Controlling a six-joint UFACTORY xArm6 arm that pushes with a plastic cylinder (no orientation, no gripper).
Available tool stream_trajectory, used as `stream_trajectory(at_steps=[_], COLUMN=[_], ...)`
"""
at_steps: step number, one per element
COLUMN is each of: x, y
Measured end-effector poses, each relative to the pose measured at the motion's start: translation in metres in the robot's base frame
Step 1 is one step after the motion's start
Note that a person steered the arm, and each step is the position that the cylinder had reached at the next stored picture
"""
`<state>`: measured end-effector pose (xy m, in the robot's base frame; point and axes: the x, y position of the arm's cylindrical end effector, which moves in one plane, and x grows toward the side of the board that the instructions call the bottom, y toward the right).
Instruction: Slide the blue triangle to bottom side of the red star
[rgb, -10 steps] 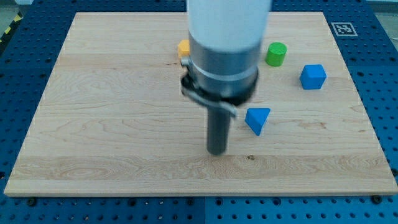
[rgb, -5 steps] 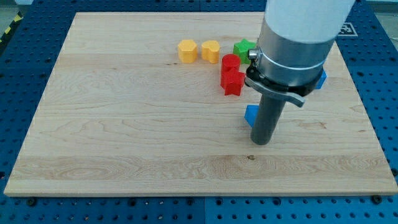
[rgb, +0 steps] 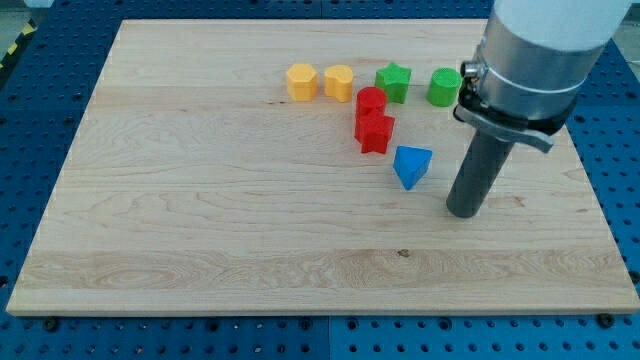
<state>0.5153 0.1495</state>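
The blue triangle (rgb: 412, 165) lies on the wooden board (rgb: 200, 200), below and to the right of the red star (rgb: 374, 133). A small gap separates the two. A red cylinder (rgb: 370, 101) sits just above the star, touching it. My tip (rgb: 462, 212) rests on the board to the right of the blue triangle and slightly lower, a short gap away from it. The rod and the arm body above it hide whatever lies on the board's upper right.
Along the view's top stand an orange hexagon-like block (rgb: 301, 81), a yellow block (rgb: 338, 81), a green star (rgb: 393, 81) and a green cylinder (rgb: 443, 86). The board's right edge is well to the right of my tip.
My tip has swept from the triangle's left, across its lower side, to its right. The blue triangle has moved a little nearer the red star. The blue cube is now hidden behind the arm.
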Motion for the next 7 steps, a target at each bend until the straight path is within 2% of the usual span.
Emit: stream_trajectory(at_steps=[3,7], x=[-0.032,-0.033], y=[-0.002,-0.03])
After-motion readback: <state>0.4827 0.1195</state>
